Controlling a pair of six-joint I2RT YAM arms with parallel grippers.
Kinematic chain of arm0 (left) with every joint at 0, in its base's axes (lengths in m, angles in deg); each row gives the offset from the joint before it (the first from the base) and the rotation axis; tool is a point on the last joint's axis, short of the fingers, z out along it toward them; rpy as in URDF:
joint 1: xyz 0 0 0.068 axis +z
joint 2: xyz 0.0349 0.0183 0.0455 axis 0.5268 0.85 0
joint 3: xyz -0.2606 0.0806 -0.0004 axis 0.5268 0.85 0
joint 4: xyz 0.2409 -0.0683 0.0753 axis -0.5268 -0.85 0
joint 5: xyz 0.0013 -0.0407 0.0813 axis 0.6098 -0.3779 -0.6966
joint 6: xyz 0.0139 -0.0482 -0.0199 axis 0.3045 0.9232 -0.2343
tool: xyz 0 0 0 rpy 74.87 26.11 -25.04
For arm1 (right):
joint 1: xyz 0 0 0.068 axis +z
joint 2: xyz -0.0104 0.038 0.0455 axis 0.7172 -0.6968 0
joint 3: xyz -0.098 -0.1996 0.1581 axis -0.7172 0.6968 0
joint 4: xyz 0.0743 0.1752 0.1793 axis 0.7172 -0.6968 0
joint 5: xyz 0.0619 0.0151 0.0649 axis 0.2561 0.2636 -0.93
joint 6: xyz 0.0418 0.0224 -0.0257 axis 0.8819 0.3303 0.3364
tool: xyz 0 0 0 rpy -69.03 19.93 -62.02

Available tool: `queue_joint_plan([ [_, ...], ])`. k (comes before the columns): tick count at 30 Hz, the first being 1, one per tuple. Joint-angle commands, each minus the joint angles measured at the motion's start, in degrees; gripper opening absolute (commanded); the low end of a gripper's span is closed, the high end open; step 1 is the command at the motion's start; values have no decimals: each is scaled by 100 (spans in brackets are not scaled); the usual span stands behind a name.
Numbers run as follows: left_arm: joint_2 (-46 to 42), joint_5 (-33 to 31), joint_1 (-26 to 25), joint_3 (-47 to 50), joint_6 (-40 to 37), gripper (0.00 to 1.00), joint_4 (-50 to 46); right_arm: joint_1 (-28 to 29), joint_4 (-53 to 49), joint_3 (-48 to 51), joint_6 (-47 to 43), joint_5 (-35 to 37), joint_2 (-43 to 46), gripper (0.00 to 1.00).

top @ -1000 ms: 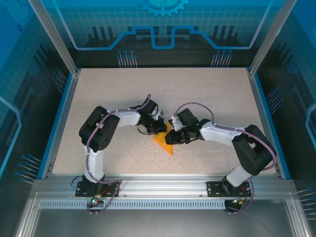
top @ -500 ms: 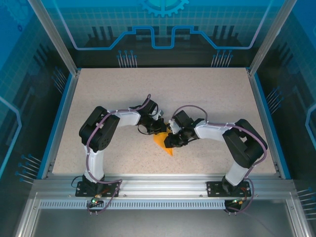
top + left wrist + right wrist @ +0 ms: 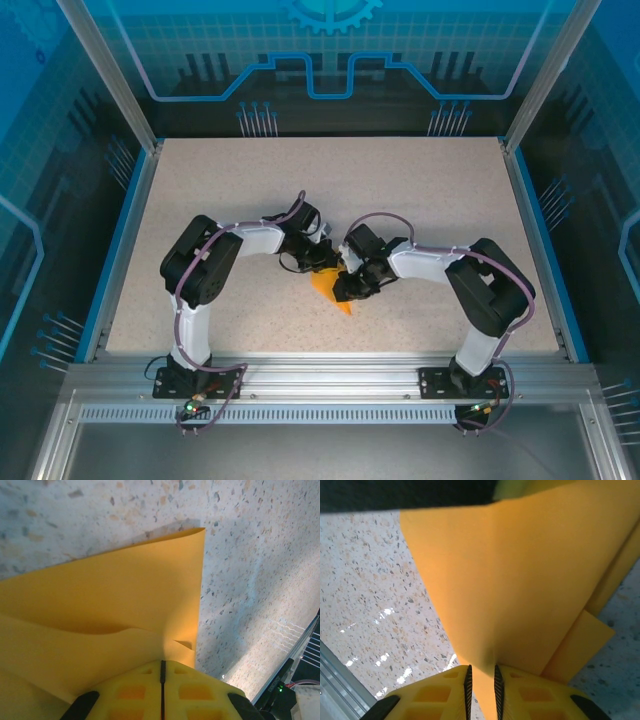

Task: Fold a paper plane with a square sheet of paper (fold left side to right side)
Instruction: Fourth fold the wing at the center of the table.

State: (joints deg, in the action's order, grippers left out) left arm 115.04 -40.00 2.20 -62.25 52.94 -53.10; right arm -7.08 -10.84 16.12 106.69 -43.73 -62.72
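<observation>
The paper is lying at the centre of the table, the left gripper, jaws pressed together, seemingly holding it down at 12 o'clock, the right gripper, part open, over its right side, so any uneven pull is risking a tear or crooked crease.

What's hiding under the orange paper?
Speckled beige tabletop shows all around the thin bright orange folded paper, so probably just more table. Right beneath is covered by the paper itself and by the left claw pinching it and the right claw, part open, over it.
</observation>
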Motion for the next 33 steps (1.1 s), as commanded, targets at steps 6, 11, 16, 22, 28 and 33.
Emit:
queue_joint_plan([
  [6,273,-475,14,177,-130,8,-492,194,-840,-61,-120,296,-104,20],
  [11,307,-498,43,177,-96,8,-514,265,-997,30,-128,252,-44,15],
  [16,326,-493,71,195,-86,8,-514,341,-1135,149,-104,254,79,11],
  [22,326,-493,84,204,-78,8,-514,386,-1309,368,-104,396,235,11],
  [28,317,-491,83,205,-76,8,-506,371,-988,410,-6,453,607,15],
  [33,299,-490,82,204,-86,8,-514,352,-874,239,22,408,975,15],
])
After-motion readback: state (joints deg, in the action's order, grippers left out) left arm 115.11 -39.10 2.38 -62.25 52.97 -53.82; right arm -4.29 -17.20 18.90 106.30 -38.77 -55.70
